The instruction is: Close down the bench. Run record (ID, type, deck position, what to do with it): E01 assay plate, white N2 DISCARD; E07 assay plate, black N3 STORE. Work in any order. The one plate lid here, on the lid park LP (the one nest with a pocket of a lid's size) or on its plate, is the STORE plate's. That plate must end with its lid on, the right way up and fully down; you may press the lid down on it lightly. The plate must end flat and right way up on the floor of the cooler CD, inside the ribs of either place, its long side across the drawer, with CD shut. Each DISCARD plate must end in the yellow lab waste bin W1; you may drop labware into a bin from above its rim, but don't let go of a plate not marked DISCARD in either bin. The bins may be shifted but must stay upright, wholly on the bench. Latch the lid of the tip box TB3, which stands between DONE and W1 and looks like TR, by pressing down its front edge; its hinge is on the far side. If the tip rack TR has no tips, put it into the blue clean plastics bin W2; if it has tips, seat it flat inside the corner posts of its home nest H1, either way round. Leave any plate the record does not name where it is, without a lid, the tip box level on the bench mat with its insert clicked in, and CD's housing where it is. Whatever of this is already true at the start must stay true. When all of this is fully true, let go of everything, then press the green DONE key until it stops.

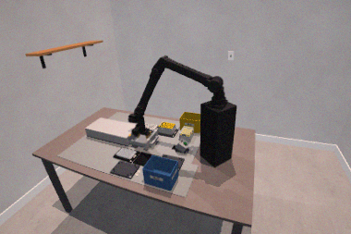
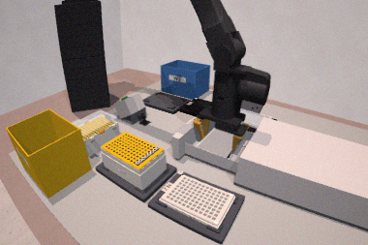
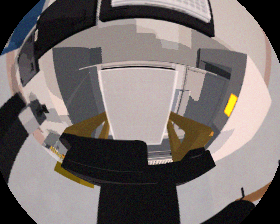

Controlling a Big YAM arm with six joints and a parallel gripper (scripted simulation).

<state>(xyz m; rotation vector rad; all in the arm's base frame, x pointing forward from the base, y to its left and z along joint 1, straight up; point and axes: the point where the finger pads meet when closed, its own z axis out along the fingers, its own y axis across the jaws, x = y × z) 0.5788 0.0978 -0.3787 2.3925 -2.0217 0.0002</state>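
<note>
My gripper (image 2: 219, 135) (image 3: 138, 113) (image 1: 139, 135) reaches down into the open drawer (image 2: 208, 158) (image 1: 147, 143) of the cooler CD (image 2: 310, 162) (image 1: 106, 129). Its fingers stand wide, shut on a pale lidded plate (image 3: 138, 99) (image 2: 215, 144) low inside the drawer, its long side across the drawer. A white plate (image 2: 200, 201) (image 1: 125, 153) lies on its dark nest. The tip rack TR (image 2: 131, 151) (image 1: 167, 127), with a yellow top, stands on a nest. The tip box TB3 (image 2: 97, 128) (image 1: 187, 131) stands between the DONE key (image 2: 130, 107) (image 1: 181, 146) and the yellow bin (image 2: 44, 154) (image 1: 190, 119).
The blue bin (image 2: 186, 78) (image 1: 160, 171) stands at the mat's edge. Empty dark nests (image 2: 167, 101) (image 1: 125, 169) lie between it and the drawer. The arm's black pedestal (image 2: 82, 55) (image 1: 218, 131) stands beside the yellow bin.
</note>
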